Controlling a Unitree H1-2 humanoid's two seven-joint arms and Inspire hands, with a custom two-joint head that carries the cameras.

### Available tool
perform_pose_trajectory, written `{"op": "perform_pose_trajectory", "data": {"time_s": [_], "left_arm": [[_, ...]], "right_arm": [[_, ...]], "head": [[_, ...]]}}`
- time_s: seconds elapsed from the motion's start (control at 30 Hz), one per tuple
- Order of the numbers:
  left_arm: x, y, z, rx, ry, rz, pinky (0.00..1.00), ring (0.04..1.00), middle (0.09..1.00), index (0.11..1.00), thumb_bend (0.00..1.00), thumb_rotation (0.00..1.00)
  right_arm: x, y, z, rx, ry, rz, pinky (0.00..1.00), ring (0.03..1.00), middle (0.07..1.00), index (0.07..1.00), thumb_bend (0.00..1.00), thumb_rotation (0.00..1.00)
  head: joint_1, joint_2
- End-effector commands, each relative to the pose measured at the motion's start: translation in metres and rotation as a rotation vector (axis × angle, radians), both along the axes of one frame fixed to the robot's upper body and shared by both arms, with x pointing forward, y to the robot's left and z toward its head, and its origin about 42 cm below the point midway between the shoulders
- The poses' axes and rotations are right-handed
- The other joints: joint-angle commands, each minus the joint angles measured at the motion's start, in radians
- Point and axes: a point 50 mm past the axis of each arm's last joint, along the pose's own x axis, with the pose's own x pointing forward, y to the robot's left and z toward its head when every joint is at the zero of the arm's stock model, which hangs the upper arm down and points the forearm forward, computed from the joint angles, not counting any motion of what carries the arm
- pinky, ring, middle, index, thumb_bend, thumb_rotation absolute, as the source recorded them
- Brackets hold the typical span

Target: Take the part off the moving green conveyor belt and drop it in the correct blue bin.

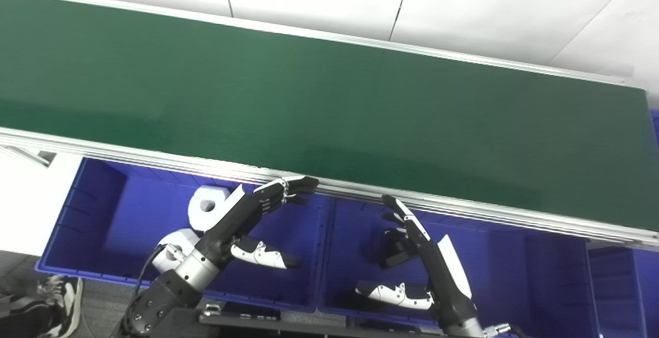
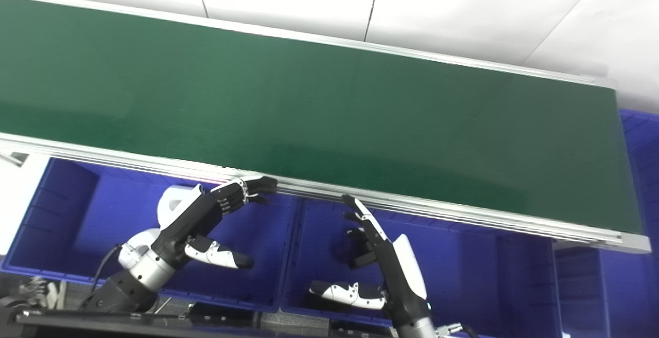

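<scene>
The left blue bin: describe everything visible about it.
The left blue bin is a deep rectangular tub that looks like smooth blue plastic, standing just below the near aluminium rail of the green conveyor belt. It sits side by side with a second blue bin on its right. Inside lie white parts, one showing a round hole. The left robot hand hovers open over its right half; whether it touches the bin cannot be told.
</scene>
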Motion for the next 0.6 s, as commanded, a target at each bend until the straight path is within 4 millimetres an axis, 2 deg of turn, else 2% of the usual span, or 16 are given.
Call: {"op": "perform_pose_trajectory", "data": {"time_s": [0.0, 0.1, 0.3, 0.57], "left_arm": [[-0.003, 0.006, 0.004, -0.023, -0.034, 0.015, 0.76, 0.822, 0.858, 0.799, 0.93, 0.33], [-0.005, 0.009, 0.003, -0.014, -0.03, 0.021, 0.72, 0.804, 0.849, 0.784, 0.94, 0.35], [-0.01, 0.016, 0.001, 0.002, -0.018, 0.02, 0.73, 0.799, 0.853, 0.786, 0.93, 0.37], [-0.02, 0.025, 0.003, 0.013, -0.01, 0.053, 0.77, 0.826, 0.856, 0.778, 0.94, 0.39]], "right_arm": [[-0.004, 0.003, 0.003, 0.001, -0.01, -0.026, 0.72, 0.863, 0.931, 0.931, 0.74, 0.34], [-0.006, 0.005, 0.003, 0.008, -0.003, -0.036, 0.74, 0.875, 0.941, 0.936, 0.73, 0.34], [-0.009, 0.008, 0.001, 0.006, 0.005, -0.036, 0.74, 0.876, 0.945, 0.948, 0.74, 0.35], [-0.01, 0.015, -0.002, 0.029, -0.01, -0.05, 0.74, 0.868, 0.933, 0.943, 0.74, 0.33]], "head": [[0.002, -0.004], [0.006, -0.01], [0.011, -0.007], [0.005, -0.013]]}}
